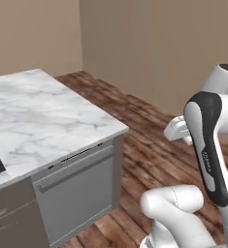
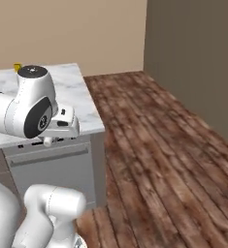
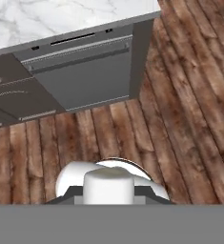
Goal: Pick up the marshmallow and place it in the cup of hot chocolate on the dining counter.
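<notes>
White arm foreground; yellow cup on far counter.

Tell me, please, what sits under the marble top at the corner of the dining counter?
Under the dining counter corner sits a grey dishwasher front with a long bar handle. Drawer fronts adjoin it. Its inside stays hidden behind the closed front.

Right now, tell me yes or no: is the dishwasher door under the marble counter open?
No, the grey dishwasher door sits shut, flush under the marble counter.
</notes>
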